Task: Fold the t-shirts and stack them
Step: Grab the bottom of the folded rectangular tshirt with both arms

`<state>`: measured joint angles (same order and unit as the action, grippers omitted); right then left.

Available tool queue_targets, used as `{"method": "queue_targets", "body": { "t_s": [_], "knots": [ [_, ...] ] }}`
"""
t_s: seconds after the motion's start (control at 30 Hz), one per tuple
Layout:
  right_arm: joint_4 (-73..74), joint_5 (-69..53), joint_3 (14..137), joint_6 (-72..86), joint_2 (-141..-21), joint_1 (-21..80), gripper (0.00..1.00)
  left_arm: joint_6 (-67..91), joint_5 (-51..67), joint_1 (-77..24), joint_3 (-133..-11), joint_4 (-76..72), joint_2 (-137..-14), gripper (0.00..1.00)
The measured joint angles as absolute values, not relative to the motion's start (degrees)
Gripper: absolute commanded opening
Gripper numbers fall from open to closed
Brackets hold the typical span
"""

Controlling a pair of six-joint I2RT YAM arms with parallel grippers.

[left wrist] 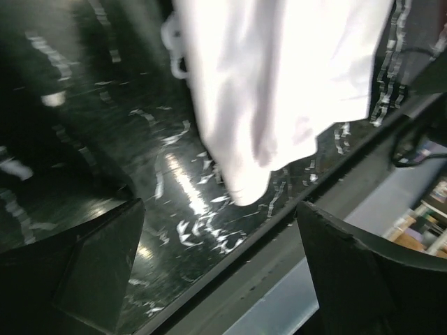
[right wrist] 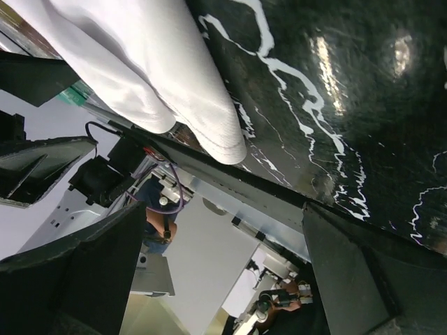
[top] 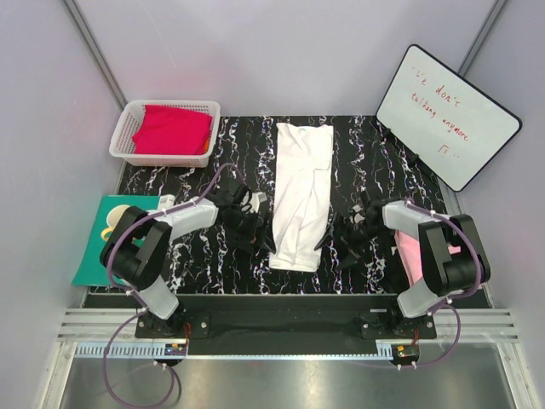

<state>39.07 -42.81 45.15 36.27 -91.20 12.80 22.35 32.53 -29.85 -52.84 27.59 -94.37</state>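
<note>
A white t-shirt [top: 300,196] lies folded into a long narrow strip down the middle of the black marbled table [top: 196,256]. My left gripper [top: 249,223] hovers just left of its near end, open and holding nothing. My right gripper [top: 345,230] is just right of that end, also open and empty. In the left wrist view the white t-shirt [left wrist: 279,77] hangs past the open left gripper [left wrist: 220,272]. The right wrist view shows the shirt's hem [right wrist: 140,63] beyond the open right gripper [right wrist: 220,272]. A crimson t-shirt [top: 170,129] sits in a basket. A pale pink t-shirt [top: 410,256] lies partly under the right arm.
The white mesh basket [top: 126,128] stands at the back left corner. A teal mat [top: 89,251] lies on the table at its left edge. A whiteboard [top: 447,115] leans at the back right. The table's near edge runs close below both grippers.
</note>
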Motion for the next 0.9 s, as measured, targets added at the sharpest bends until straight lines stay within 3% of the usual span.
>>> {"method": "queue_targets", "body": {
  "t_s": [0.13,0.27,0.43,0.6,0.7,0.77,0.9],
  "knots": [
    [33.63,-43.27,39.92,39.97,-88.88,13.34,0.97,25.43,38.52,-30.06,-50.22,22.41,-96.14,0.85],
    [29.30,-43.66,38.06,42.09,-90.30,14.92,0.88,29.56,42.50,-29.98,-46.70,17.65,-96.18,0.72],
    [25.06,-45.15,41.56,41.36,-96.66,16.84,0.75,34.15,45.25,-30.00,-44.07,13.17,-98.06,0.38],
    [20.75,-46.89,46.13,40.29,-102.10,18.15,0.62,36.27,45.91,-30.00,-43.29,11.38,-100.60,0.26],
    [18.98,-47.64,47.55,39.79,-103.96,18.39,0.47,37.21,46.83,-29.98,-43.55,10.11,-102.48,0.15],
    [17.80,-48.03,48.27,39.46,-105.01,18.44,0.28,37.82,47.70,-30.00,-44.12,9.54,-103.96,0.04],
    [17.19,-48.99,48.86,38.89,-105.86,18.44,0.09,38.54,48.51,-30.00,-45.19,9.34,-104.81,0.00]
  ]
}}
